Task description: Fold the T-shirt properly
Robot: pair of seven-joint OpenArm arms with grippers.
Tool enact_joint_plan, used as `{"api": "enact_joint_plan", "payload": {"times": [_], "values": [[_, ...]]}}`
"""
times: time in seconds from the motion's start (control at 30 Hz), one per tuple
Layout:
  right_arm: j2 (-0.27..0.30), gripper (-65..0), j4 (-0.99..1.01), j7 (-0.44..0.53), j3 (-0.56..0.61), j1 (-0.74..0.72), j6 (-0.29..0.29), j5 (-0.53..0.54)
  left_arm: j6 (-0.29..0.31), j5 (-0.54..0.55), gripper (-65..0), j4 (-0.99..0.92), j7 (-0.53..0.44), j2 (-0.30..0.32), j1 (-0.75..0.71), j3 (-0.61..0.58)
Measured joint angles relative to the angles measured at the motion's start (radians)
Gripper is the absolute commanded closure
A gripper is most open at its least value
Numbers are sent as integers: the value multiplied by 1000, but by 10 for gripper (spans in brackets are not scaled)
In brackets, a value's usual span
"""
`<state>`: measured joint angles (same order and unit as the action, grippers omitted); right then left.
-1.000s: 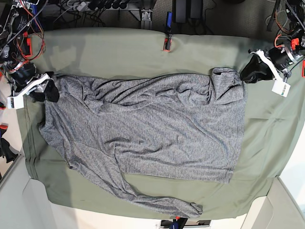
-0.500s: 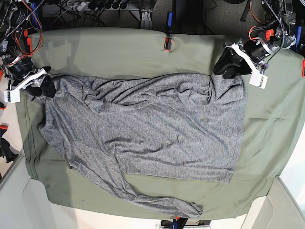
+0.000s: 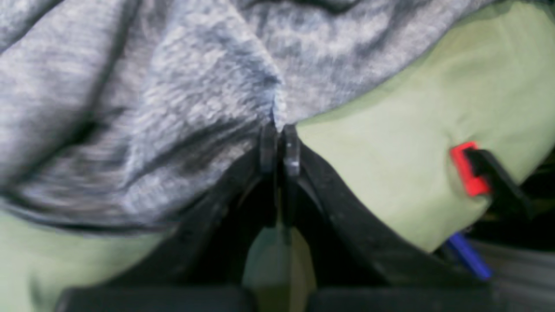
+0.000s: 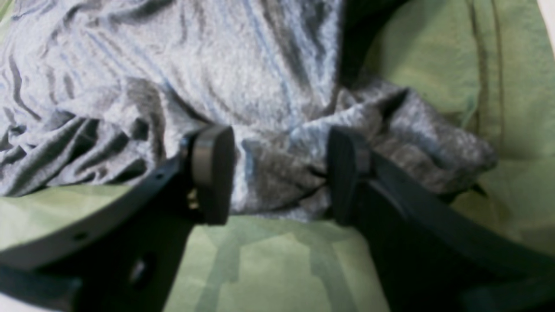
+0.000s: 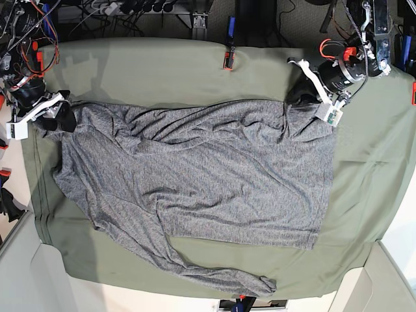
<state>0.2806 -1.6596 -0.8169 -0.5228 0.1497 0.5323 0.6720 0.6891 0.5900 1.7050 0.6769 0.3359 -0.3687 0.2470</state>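
So from my seat the olive-green table cloth [image 5: 162, 71] fills most of the base view, with one grey T-shirt [image 5: 208, 188] spread across the middle of it, wrinkled along its top edge and with one long sleeve trailing toward the bottom center of the frame. No print, brand or label I can read anywhere, on the shirt or on the rig. Two arms are in view. The left gripper [image 3: 279, 149] is at the shirt's upper right corner in the base view, and in its wrist view the jaws are pressed together on a pinch of grey fabric right at the hem. The right gripper [image 4: 277, 173] is at the upper left corner, jaws wide apart with a bunched fold of shirt sitting between the pads. Both wrist views are blurry, so I can't make out fine detail. One red clip [image 5: 227, 60] sits on the cloth's top edge; the cable clutter along the top of the frame is cut off.
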Motion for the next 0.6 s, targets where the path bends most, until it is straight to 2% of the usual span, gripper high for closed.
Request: {"api": "enact_joint_plan", "payload": {"times": [0.17,0.27,0.43,0.5,0.6], "values": [[2,-339,0,0,0,0,0,-3,0,17,0,3,3,101,0,108],[1,-339,0,12,0,0,0,-3,0,35,0,3,-4,165,1,126],[1,-339,0,12,0,0,0,-3,0,2,-10,3,-70,213,1,125],[1,-339,0,12,0,0,0,-3,0,-36,-104,0,-102,215,3,126],[2,-339,0,11,0,0,0,-3,1,-42,-298,-47,-102,212,33,125]]}}
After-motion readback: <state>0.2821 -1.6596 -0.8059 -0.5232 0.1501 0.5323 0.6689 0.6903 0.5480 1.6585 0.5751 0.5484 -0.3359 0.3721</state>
